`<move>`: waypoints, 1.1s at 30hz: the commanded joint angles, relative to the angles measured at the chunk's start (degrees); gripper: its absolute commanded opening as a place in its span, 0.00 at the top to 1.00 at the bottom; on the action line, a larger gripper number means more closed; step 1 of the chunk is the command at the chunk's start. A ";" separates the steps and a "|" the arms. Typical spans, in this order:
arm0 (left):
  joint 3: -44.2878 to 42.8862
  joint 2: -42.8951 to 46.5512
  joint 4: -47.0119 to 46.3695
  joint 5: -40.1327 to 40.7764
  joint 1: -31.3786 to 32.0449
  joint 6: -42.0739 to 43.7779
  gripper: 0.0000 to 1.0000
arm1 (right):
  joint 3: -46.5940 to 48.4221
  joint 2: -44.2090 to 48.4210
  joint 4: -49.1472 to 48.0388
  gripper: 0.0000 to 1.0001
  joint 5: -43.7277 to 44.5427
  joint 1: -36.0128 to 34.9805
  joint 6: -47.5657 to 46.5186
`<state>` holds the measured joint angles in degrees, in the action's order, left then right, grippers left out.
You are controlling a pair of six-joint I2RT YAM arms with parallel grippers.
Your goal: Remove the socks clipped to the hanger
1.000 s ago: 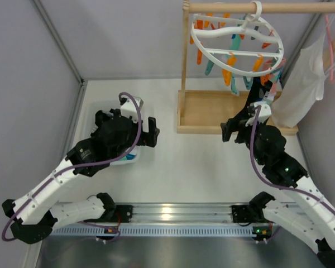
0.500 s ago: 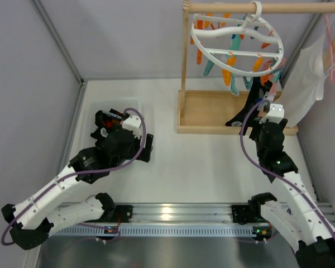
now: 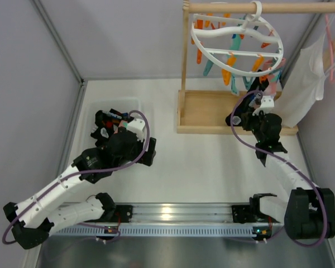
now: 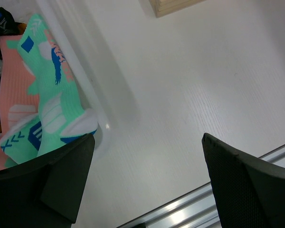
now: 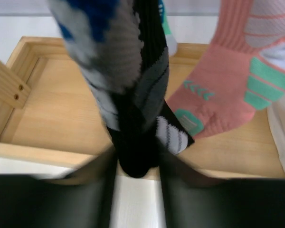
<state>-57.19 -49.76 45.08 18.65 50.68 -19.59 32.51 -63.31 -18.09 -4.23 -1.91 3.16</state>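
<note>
The white ring hanger (image 3: 237, 42) hangs from a wooden rod, with orange and teal clips dangling under it. A black sock with grey-blue patches (image 5: 133, 95) hangs from its right side, next to a pink sock with teal patches (image 5: 223, 90). My right gripper (image 5: 137, 164) is closing on the black sock's toe, one finger on each side; from above it (image 3: 250, 109) sits over the wooden base. My left gripper (image 4: 147, 166) stands open over bare table, beside a bin holding a mint sock (image 4: 52, 104) and a pink sock (image 4: 14, 90).
The clear bin (image 3: 103, 109) stands at the left, just behind my left wrist. The rack's wooden tray base (image 3: 206, 111) lies under the hanger. A pink hanger with a white garment (image 3: 304, 84) hangs at the far right. A metal rail (image 3: 173, 212) runs along the near edge.
My right gripper turned toward the hanger, moved down to the black sock and began closing on its toe. My left arm came down beside the bin, still open.
</note>
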 commanded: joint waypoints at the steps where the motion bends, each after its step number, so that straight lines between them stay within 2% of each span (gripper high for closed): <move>1: 0.15 1.07 -1.05 -0.81 -0.14 -0.36 0.02 | -1.48 -0.41 -11.70 0.86 -8.07 1.12 0.53; 4: -1.07 0.89 -0.96 -0.20 -0.23 -0.71 0.02 | -3.51 0.81 -14.87 0.98 -9.39 0.95 2.63; 7: -3.01 0.98 -0.96 1.29 -0.14 -2.99 0.02 | -3.42 3.27 -12.69 1.00 -8.09 -1.07 3.69; 10: -6.52 0.63 -1.05 3.57 -0.14 -6.33 0.02 | -3.24 6.61 -9.87 1.00 -1.24 -7.73 3.08; 14: -13.81 -1.13 -0.96 8.58 -0.14 -9.76 0.02 | -1.05 8.20 -3.11 1.00 9.13 -20.11 4.13; 18: -26.44 -6.21 -0.96 11.40 -0.14 -10.29 0.02 | 0.97 8.03 0.41 1.00 20.73 -29.45 5.89; 23: -40.26 -15.09 -0.70 10.88 -0.14 -5.65 0.02 | 5.62 5.13 5.07 1.00 31.98 -41.04 5.46; 29: -56.24 -29.05 -0.61 11.75 1.79 0.07 0.02 | 11.78 -0.06 8.15 1.00 40.33 -50.62 5.54; 33: -66.19 -35.13 -0.78 11.06 3.73 3.85 0.02 | 14.59 -2.17 8.16 1.00 41.84 -53.81 5.28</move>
<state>-116.73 -82.41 45.52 29.58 53.15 -20.60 43.57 -64.60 -11.40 33.15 -53.34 8.05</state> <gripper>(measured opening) 0.984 0.014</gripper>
